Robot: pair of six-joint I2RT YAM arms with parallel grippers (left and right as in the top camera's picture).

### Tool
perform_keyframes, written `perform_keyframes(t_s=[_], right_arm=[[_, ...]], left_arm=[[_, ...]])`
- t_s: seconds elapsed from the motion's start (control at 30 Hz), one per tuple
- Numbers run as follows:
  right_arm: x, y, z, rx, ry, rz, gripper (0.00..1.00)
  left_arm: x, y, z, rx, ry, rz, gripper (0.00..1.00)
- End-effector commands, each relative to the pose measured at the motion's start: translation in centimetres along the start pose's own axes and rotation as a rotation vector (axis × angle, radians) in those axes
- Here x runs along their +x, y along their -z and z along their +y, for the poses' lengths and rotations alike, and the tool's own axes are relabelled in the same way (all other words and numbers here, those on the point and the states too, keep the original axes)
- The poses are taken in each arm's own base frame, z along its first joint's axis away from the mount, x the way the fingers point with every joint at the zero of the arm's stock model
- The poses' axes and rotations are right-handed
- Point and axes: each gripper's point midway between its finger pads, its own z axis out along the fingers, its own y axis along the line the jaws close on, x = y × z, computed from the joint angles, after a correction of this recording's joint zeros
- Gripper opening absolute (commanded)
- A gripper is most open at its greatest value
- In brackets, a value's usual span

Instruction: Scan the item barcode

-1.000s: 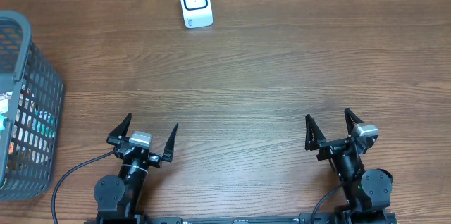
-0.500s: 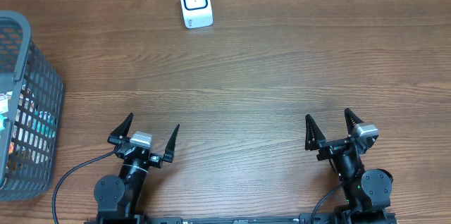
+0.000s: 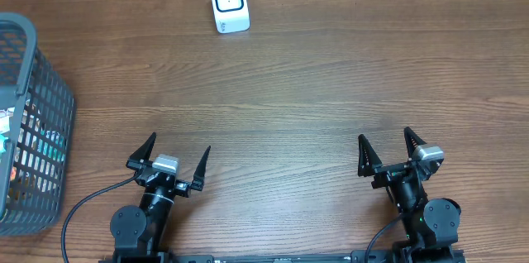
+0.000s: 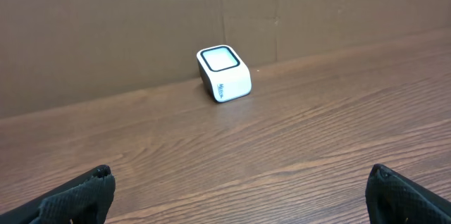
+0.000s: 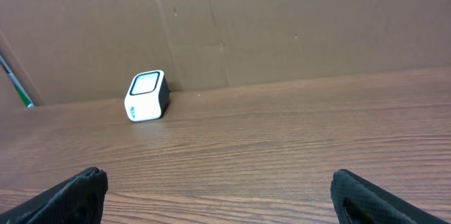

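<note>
The desk (image 3: 331,81) is brown wood grain, matt. The scanner (image 3: 229,4) looks like smooth white plastic with a glossy window. The basket (image 3: 50,122) is grey plastic mesh. Behind stands matt brown cardboard (image 4: 106,27).

Wooden table (image 3: 331,89): white scanner (image 3: 229,3), grey basket (image 3: 45,143).

White scanner (image 3: 229,3) upright, far centre-left; colourful items (image 3: 51,142) inside grey basket (image 3: 25,31), left.

Dark wood-grain table (image 3: 331,89); plain brown cardboard wall (image 4: 106,34) upright along the table's far edge; grey slatted basket (image 3: 48,135) at the table's left edge, partly out of frame; thin green-tipped rod (image 5: 19,86) beyond the table's far-left side, identity unclear.
</note>
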Motion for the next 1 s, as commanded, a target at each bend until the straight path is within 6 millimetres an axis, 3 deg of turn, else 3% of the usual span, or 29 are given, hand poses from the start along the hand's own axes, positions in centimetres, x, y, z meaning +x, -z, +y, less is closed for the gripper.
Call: perform_keyframes(t_s=[0.0, 0.5, 0.97], right_arm=[[0.2, 0.0, -0.1, 0.006, 0.002, -0.005, 1.0], [0.2, 0.0, -0.1, 0.006, 0.002, -0.005, 1.0], [0.2, 0.0, -0.1, 0.006, 0.002, -0.005, 1.0]], left_arm=[[-1.0, 0.2, -0.2, 0.013, 0.0, -0.029, 1.0], [-0.9, 0.2, -0.3, 0.019, 0.045, -0.015, 1.0], [-3.7, 1.2, -0.2, 0.017, 0.042, -0.023, 1.0]])
